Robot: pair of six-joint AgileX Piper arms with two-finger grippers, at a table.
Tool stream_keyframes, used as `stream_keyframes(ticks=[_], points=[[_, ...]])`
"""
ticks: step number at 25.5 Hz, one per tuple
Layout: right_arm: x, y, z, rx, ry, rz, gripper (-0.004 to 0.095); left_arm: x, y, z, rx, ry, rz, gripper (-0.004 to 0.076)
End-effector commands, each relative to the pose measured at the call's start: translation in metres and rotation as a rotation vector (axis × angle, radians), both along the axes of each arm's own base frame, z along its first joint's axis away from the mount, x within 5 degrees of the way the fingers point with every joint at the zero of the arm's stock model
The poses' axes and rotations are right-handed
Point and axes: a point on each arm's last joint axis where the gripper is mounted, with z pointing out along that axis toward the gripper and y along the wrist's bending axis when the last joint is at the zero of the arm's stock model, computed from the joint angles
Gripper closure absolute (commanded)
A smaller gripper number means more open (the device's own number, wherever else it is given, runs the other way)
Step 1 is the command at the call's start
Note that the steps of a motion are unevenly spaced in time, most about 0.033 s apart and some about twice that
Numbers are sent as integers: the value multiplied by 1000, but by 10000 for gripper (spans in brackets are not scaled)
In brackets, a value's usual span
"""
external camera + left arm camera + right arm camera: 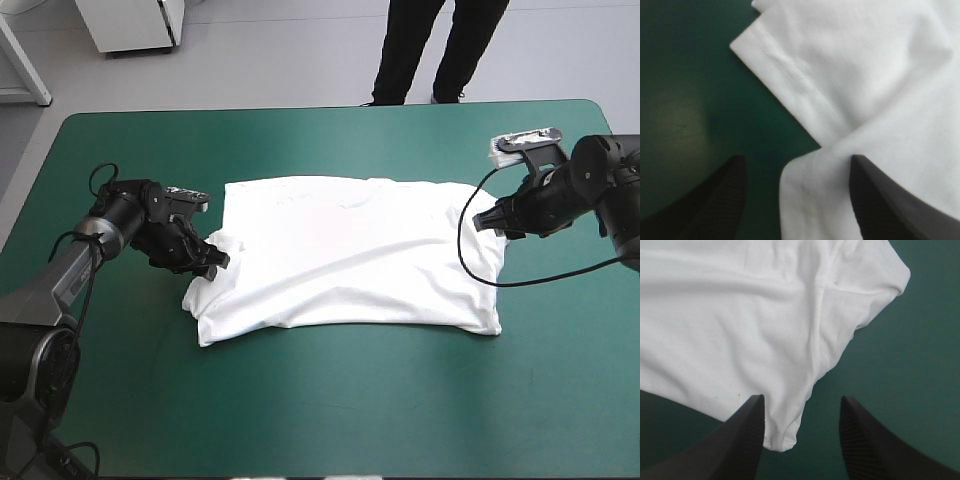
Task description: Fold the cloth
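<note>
High view: flat, softly creased white T-shirt [350,250]

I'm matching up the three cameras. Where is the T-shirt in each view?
High view: the T-shirt lies spread at the middle of the teal-green cover, between the left claw and the right claw.
Left wrist view: a sleeve ahead of the open left claw, an edge between its fingers.
Right wrist view: white field ahead; one corner between the open right claw.
Shared landmark: the teal-green cover bordering the cloth.

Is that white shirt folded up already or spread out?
Spread out: the T-shirt lies as one wide flat sheet on the table, not a bundle. Whether it is already doubled over once, cannot tell.
</note>
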Motion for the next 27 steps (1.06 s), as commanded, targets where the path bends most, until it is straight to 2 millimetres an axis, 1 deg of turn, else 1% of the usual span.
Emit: stream_keyframes(ticks=[1,4,8,11,14,16,17,18,19,21,23,25,27], points=[[-5,-3,19,8,-93,-10,458,1,-3,17,-34,-47,0,309],[-5,-3,19,7,-91,-9,458,3,-3,11,-32,-29,1,326],[-5,-2,19,18,-90,-8,459,4,-7,6,-52,-8,4,381],[-5,-1,19,26,-89,-7,459,3,-13,0,-52,27,-17,461],[-5,-1,19,30,-88,-6,459,2,-22,-6,-50,54,-44,561],[-5,-1,19,30,-85,-6,459,2,-27,-9,-47,64,-60,636],[-6,-1,19,30,-84,-5,459,0,-29,-9,-41,76,-71,712],[-6,-1,19,32,-83,-5,459,-1,-29,-8,-40,86,-73,741],[-6,-1,19,32,-83,-5,459,-3,-29,-7,-42,98,-73,746],[-6,0,19,40,-83,-4,459,-7,-29,1,-43,108,-74,746],[-6,1,19,54,-82,2,459,-11,-28,19,-54,78,-63,746],[-6,1,19,54,-84,2,459,-16,-29,49,-75,5,-65,746],[-6,1,19,53,-84,3,459,-17,-29,67,-92,-38,-60,746]])
